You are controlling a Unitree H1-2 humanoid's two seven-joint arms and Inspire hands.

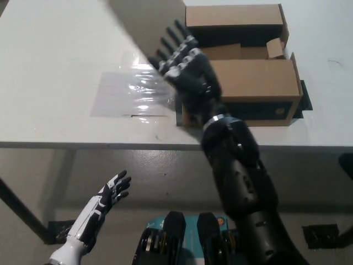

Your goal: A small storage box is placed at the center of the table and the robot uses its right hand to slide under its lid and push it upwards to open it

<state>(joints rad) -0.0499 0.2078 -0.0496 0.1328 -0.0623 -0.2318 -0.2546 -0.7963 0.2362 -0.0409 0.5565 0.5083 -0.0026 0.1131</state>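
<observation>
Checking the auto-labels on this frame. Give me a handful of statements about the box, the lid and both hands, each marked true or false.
1. The cardboard box lies open on the table. True.
2. The right hand grips the lid. False: its fingers are spread, against the swung-up lid at the box's left side.
3. The left hand rests on the table. False: it hangs below the table edge, fingers apart, holding nothing.
4. A clear plastic sheet lies flat left of the box. True.
5. The box sits on the floor. False: it is on the table.
</observation>
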